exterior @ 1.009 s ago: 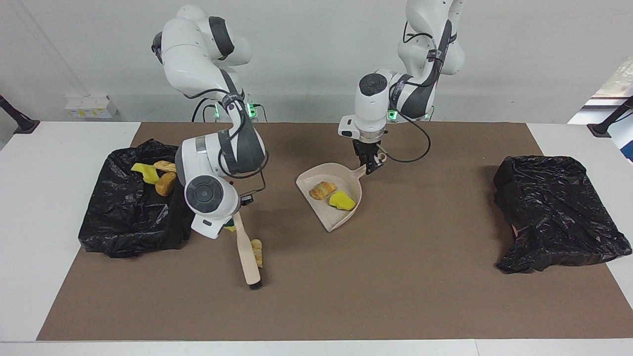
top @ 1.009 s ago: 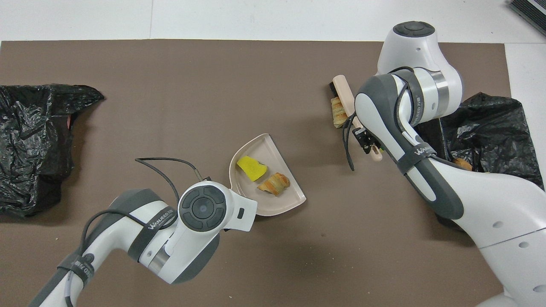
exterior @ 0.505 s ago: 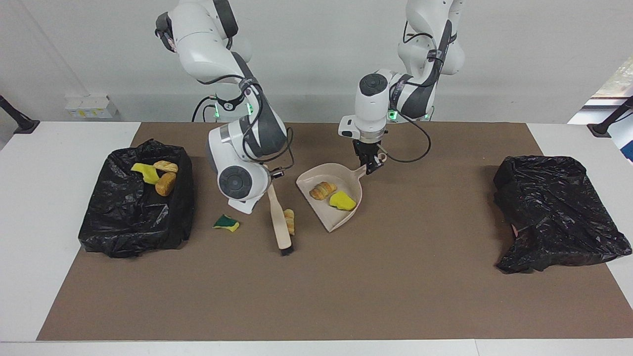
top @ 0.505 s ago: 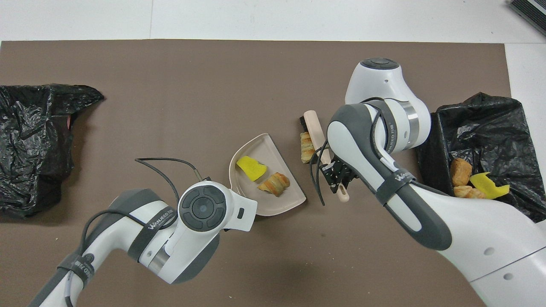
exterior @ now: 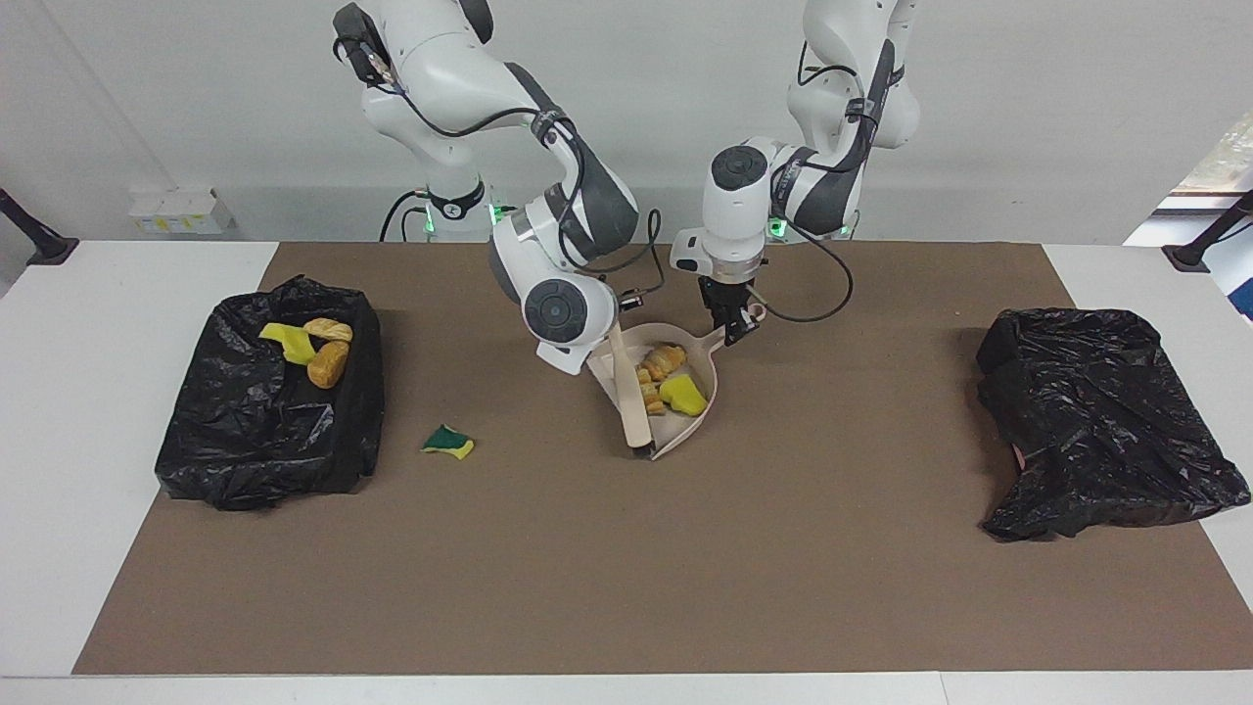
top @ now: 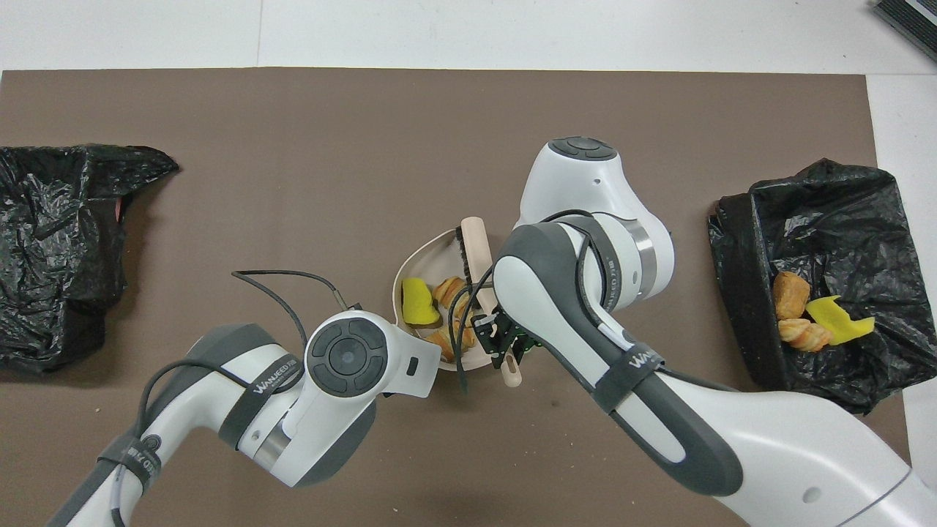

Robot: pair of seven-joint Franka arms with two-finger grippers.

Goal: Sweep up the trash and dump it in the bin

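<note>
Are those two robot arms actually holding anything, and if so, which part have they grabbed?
Yes. The left gripper holds the beige dustpan by its handle. The right gripper holds the brush by its handle end.

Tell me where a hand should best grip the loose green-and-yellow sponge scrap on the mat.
Across its narrow width, straight down from above, I'd say: the sponge scrap lies flat and alone on the mat, apart from the bin and dustpan.

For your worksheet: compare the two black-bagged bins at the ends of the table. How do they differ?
The bin at the right arm's end lies open, with yellow and tan scraps inside; the bin at the left arm's end shows no scraps, and its bag is crumpled over it. Both are lined with black plastic and rest on the brown mat's edge.
</note>
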